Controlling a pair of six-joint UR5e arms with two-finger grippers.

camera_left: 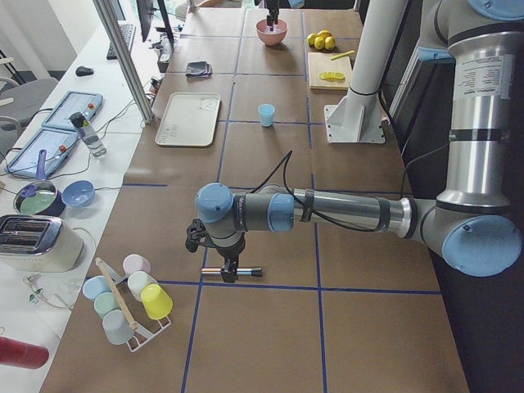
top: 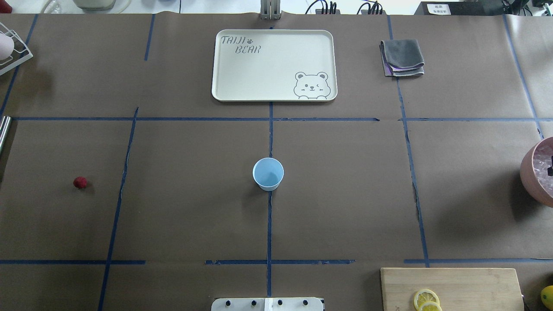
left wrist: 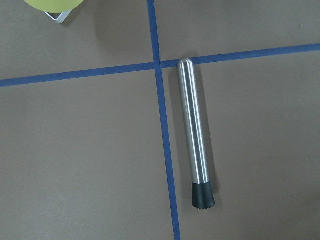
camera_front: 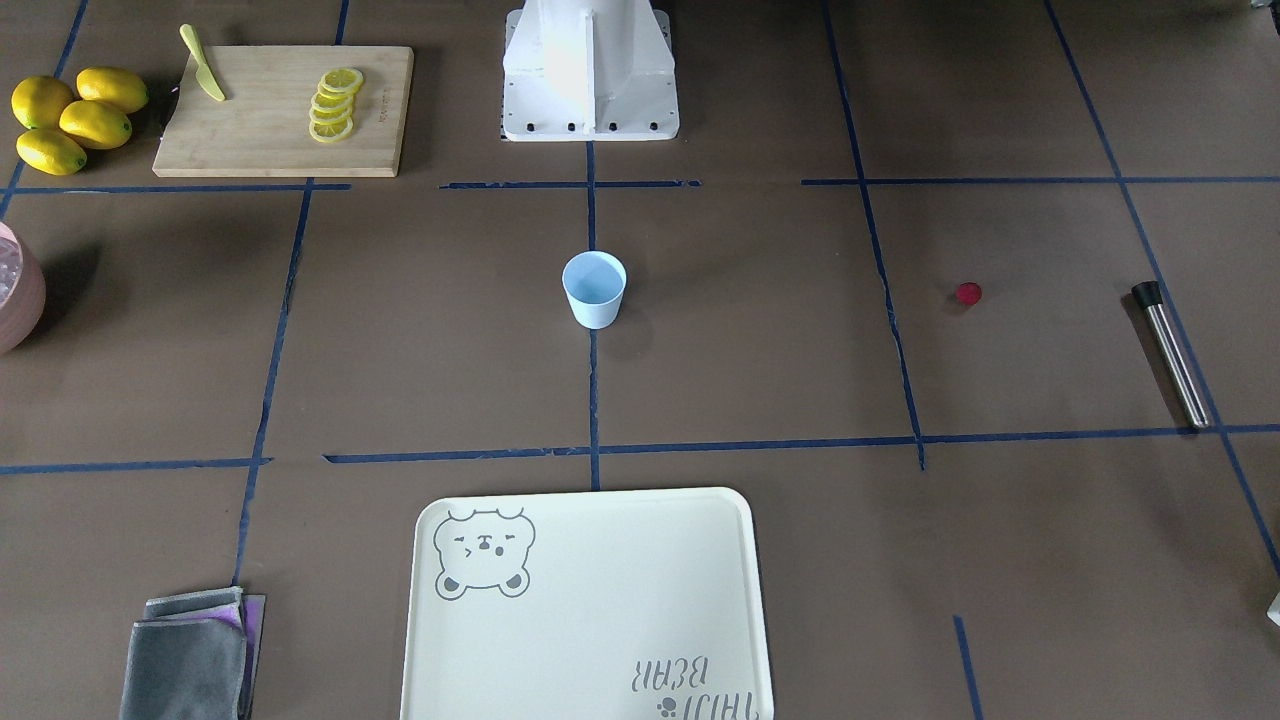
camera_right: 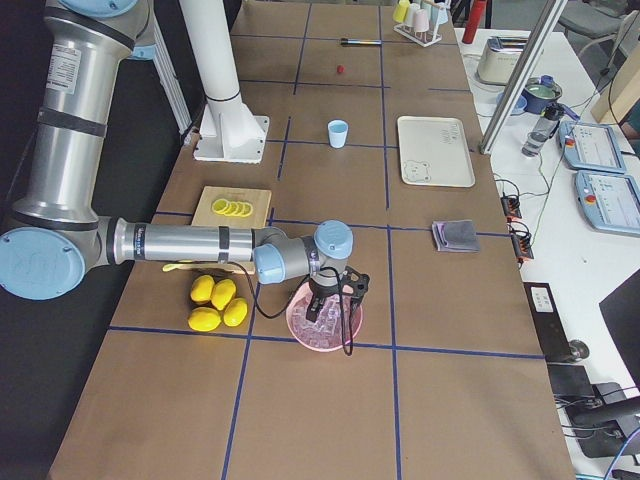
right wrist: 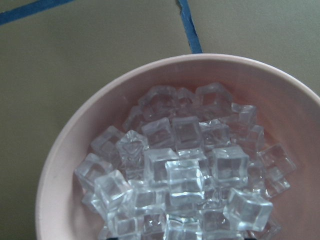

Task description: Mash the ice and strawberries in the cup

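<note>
From the front, the cup (camera_front: pixel 594 288) stands upright mid-table, and the strawberry (camera_front: pixel 967 293) lies well apart, nearer the metal rod (camera_front: pixel 1172 352). From the left end, the left claw (camera_left: pixel 232 268) hangs over that rod (I cannot tell its spread). From the right end, the right claw (camera_right: pixel 334 302) hangs over the pink bowl (camera_right: pixel 303 338), its spread equally unclear. The right wrist view shows ice (right wrist: pixel 185 170) heaped in the bowl.

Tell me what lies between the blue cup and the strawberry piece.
Only brown table paper, crossed by one blue tape line, separates the cup from the strawberry piece. The overhead exterior view shows this.
</note>
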